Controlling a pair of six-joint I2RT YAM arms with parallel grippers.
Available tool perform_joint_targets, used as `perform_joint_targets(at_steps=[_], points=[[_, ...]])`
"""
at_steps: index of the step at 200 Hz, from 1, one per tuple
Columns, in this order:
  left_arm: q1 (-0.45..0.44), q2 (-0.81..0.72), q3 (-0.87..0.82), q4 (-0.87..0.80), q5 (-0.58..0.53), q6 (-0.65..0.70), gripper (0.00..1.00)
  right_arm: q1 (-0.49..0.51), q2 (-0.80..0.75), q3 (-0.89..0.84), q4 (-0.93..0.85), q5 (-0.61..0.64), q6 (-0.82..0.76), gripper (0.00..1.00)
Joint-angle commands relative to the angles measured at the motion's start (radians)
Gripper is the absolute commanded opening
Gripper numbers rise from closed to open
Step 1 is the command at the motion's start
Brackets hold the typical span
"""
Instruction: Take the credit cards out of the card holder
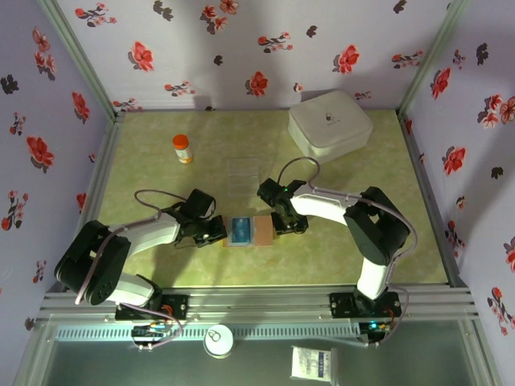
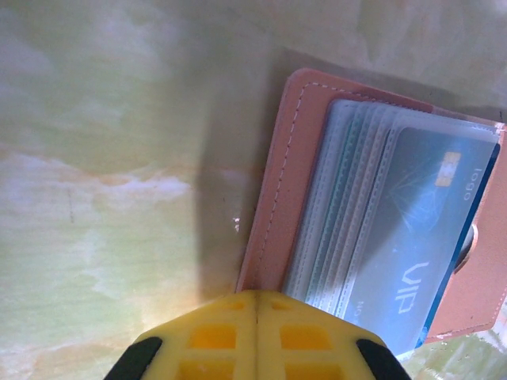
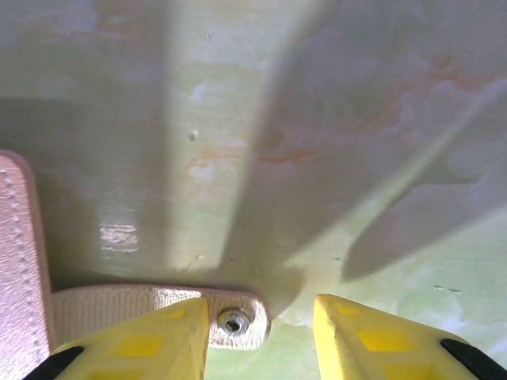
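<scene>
Overhead view: green-yellow marbled table [image 1: 161, 265] enclosed by flowered walls, both arms reaching inward from the near edge; white rounded box [image 1: 330, 122] at the far right corner of the table, well apart from everything else; card holder [image 1: 261, 232] lying open and flat near the middle of the table, between the two grippers, its brown cover toward the right arm; clear plastic tray [image 1: 243, 173] just beyond the card holder, not touching it; orange-capped bottle [image 1: 183, 149] upright at the far left, apart from the tray.

Left gripper [image 2: 257, 332]: yellow fingers pressed together with nothing between them, poised at the left edge of the open card holder; whether the tips touch the leather cannot be told.

Right gripper [image 3: 261, 305]: fingers parted to a moderate gap, holding nothing, low over the table at the card holder's right edge; closure strap [image 3: 119, 313] lies flat on the table, its end in the gap and its length passing under the left-hand finger; metal snap [image 3: 232, 321] at the strap's tip, just beside that finger.

Credit cards [image 2: 420, 237]: all inside the card holder, tucked in overlapping clear sleeves; the topmost is blue with "VIP" printed on it; the cards beneath show only as pale teal edges.
</scene>
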Motion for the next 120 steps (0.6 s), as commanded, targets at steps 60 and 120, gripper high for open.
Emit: perform_joint_targets(at_steps=[60, 120], points=[[-0.005, -0.023, -0.019, -0.074, -0.004, 0.006, 0.00, -0.006, -0.007, 0.015, -0.053, 0.018, -0.009, 0.39], [-0.012, -0.034, -0.013, -0.067, 0.001, -0.004, 0.00, 0.034, -0.119, 0.108, -0.126, 0.011, 0.010, 0.42]])
